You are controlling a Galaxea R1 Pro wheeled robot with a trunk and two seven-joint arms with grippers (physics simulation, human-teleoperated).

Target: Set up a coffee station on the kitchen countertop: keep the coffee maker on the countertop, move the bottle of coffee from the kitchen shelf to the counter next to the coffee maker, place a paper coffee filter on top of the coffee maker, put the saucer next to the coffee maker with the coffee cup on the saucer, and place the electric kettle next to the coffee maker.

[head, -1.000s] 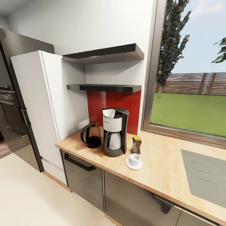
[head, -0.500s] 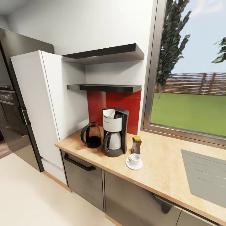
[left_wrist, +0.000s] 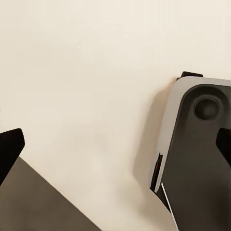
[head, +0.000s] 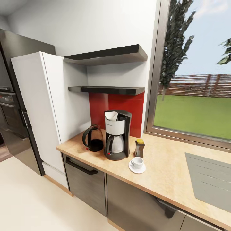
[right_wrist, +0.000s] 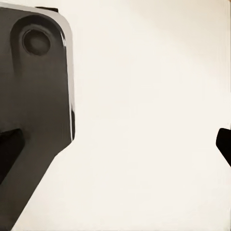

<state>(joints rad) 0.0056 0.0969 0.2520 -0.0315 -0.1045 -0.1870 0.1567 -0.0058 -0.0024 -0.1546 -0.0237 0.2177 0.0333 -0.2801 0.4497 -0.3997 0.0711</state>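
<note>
The coffee maker stands on the kitchen countertop against the red backsplash, with the white paper coffee filter on its top. Touching or just left of it is the glass electric kettle. To its right stands the bottle of coffee. In front of the bottle, the coffee cup sits on the saucer. The kitchen shelf above holds nothing. My left gripper and right gripper are both open wide over pale floor, with nothing between the fingers.
A tall white cabinet borders the counter's left end, with dark appliances beyond it. A grey inset panel lies in the worktop at right under a large window. My own grey base shows beside the gripper.
</note>
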